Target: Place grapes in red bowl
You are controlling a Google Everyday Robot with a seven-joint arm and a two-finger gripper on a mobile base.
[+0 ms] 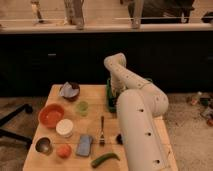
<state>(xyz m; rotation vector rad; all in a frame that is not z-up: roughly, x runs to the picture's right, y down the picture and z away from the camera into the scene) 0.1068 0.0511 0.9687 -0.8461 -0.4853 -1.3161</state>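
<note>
The red bowl [51, 115] is a shallow orange-red bowl on the left of the wooden table [95, 117], and it looks empty. A small dark cluster [119, 138], likely the grapes, lies in the green basket, partly hidden by my white arm. My gripper [114, 93] reaches down into the green basket [109, 100] at the table's back, right of centre. It is well away from the red bowl. My arm's wide lower link covers the right side of the table.
A dark brown bowl with blue-grey cloth [70, 91] stands at the back left. Around the red bowl are a green cup [82, 107], a white cup [65, 127], a metal cup [43, 145], a tomato-like fruit [63, 150], a blue sponge [84, 145], a fork [101, 131] and a green pepper [105, 159].
</note>
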